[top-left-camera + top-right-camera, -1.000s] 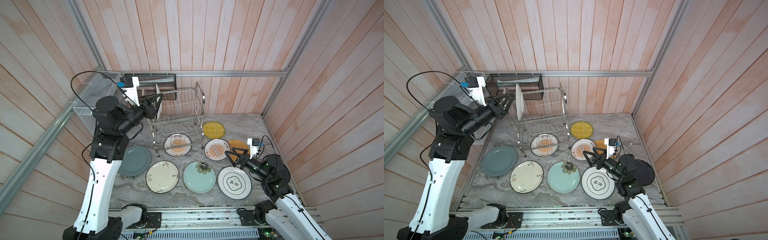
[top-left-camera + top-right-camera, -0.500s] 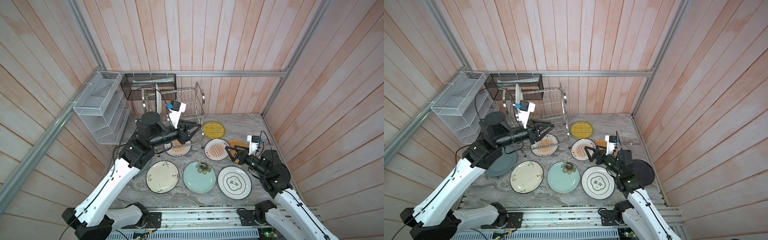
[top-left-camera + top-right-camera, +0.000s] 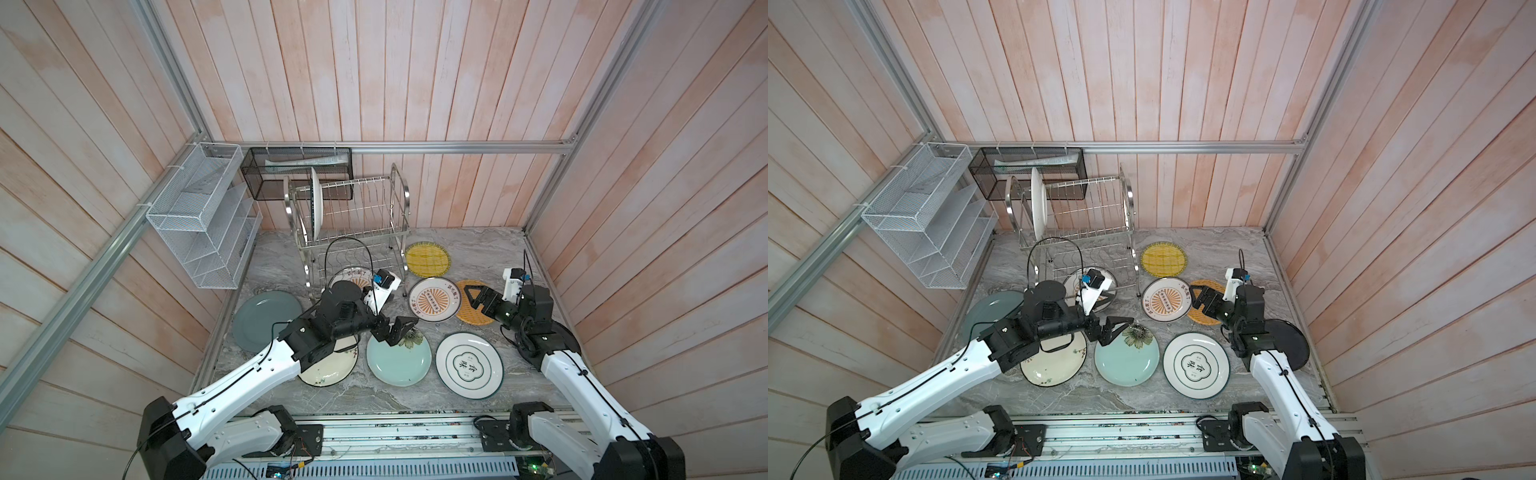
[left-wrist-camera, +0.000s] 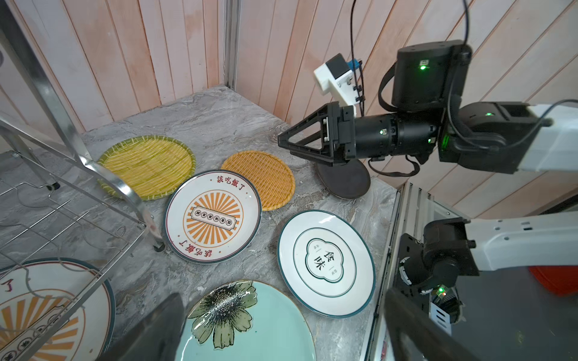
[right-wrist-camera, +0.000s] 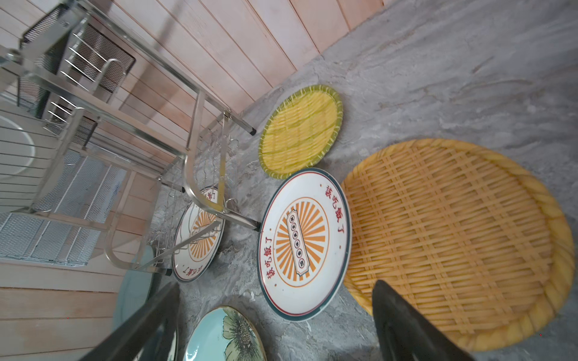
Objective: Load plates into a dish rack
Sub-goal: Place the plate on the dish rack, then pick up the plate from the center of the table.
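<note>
The steel dish rack stands at the back with one white plate upright in its upper tier. Flat on the table lie a grey plate, a cream floral one, a pale blue flower plate, a lettered white plate, a sunburst plate, yellow and orange woven plates and a black plate. My left gripper hangs open over the blue plate's far edge. My right gripper is open above the orange woven plate.
A second sunburst plate lies under the rack's lower tier. A white mesh shelf basket hangs on the left wall and a black mesh box on the back wall. The arms' mounting rail runs along the front edge.
My left arm has left the white plate standing in the rack and swung down over the pale blue plate, jaws now wide. The right gripper has drifted back, towards the orange woven plate.
</note>
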{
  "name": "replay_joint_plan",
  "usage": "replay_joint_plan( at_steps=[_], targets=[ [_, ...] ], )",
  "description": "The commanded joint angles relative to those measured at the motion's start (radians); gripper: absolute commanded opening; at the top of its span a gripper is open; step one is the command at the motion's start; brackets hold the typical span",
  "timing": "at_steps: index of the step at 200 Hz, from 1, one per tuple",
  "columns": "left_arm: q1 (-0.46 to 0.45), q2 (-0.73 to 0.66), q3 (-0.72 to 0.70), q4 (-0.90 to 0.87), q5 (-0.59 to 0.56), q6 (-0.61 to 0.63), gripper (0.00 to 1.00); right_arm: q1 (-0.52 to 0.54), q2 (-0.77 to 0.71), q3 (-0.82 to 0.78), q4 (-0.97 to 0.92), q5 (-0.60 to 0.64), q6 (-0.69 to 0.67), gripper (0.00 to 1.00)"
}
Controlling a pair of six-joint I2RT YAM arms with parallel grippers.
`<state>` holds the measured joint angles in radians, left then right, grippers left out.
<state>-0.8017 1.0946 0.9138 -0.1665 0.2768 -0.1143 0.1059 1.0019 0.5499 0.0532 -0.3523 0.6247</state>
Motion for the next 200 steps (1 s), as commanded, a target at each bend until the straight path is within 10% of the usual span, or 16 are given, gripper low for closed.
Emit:
replay_joint_plan(
  at_steps=[1, 72, 200],
  targets=[
    [-0.003, -0.003, -0.016, 0.102, -0.063, 0.061, 1.0, -0.002, 0.078, -0.01, 0.029, 0.017, 0.0, 0.92],
    [-0.131, -0.001, -0.076, 0.101, -0.295, 0.26, 1.0, 0.006, 0.352, 0.085, 0.091, 0.04, -0.037, 0.8],
    [-0.144, 0.056, -0.066, 0.091, -0.266, 0.249, 1.0, 0.045, 0.656, 0.264, 0.079, -0.056, -0.048, 0.39]
  ],
)
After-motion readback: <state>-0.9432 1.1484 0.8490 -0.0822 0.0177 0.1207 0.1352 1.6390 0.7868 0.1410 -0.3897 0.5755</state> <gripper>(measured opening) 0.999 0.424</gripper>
